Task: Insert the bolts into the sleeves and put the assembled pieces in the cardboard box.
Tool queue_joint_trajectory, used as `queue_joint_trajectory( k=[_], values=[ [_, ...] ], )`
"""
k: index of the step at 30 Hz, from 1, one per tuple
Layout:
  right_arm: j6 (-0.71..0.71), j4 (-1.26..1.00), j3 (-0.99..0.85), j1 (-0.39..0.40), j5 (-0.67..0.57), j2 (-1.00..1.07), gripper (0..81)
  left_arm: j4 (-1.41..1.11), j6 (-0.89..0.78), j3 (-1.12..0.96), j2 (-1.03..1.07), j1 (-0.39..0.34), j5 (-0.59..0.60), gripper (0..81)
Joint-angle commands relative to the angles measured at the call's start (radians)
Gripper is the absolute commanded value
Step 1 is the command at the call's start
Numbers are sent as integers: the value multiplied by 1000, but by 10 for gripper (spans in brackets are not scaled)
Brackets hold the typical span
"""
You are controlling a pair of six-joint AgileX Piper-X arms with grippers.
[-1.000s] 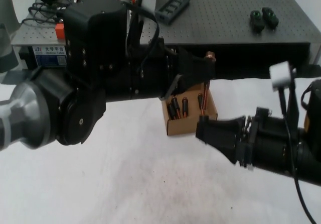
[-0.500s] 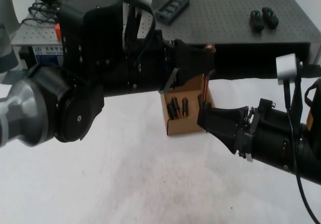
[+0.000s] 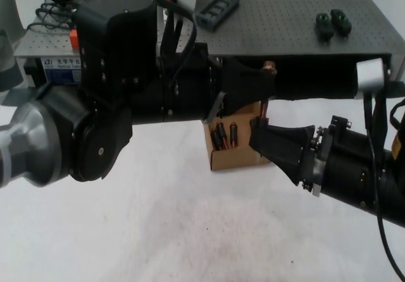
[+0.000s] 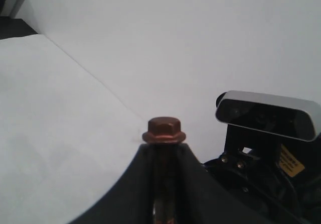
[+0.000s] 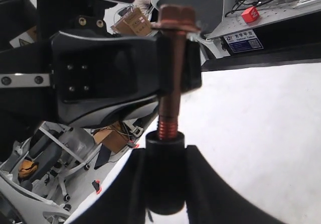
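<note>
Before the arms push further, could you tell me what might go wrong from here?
1. The bolt has only its threaded tip at the mouth of the sleeve held by the right gripper; a slight tilt could jam it.
2. The left gripper pinches the bolt just under its head, so pushing might slide it in that grip.
3. Both pieces hang near the cardboard box edge; a dropped one may land outside.

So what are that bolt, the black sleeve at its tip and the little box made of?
The bolt looks like metal with a coppery, slightly shiny finish: hex head, cut threads. The sleeve is matte black, perhaps plastic or rubber; the look leaves it open. The cardboard box seems plain brown card, by its dull tan walls.
</note>
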Motion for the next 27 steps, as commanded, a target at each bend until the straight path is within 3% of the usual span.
queue_joint_trajectory(
  k=[1,3,5,9,10,13,16,19,27],
  values=[
    [-6,-49,-16,-1,51,-3,45,3,16,-2,-9,-3,18,7],
    [-6,-56,-16,-1,81,-3,45,3,16,-2,-9,-3,18,1],
    [-12,-67,-16,-1,106,-3,45,3,16,-2,-9,-3,18,75],
    [-65,-69,-16,-28,155,-3,45,3,16,-2,-9,-3,3,414],
    [-75,-68,-16,-46,167,0,45,3,16,-2,-9,-3,-7,463],
    [-101,-30,-47,-119,175,35,45,12,24,-2,-11,7,-6,383],
    [-142,47,-131,-180,146,114,45,49,46,2,-27,41,-3,193],
    [-202,130,-242,-205,114,234,45,125,103,35,-75,90,-104,2],
    [-268,417,-632,-180,175,647,45,257,231,255,-323,164,-369,6]
  ],
)
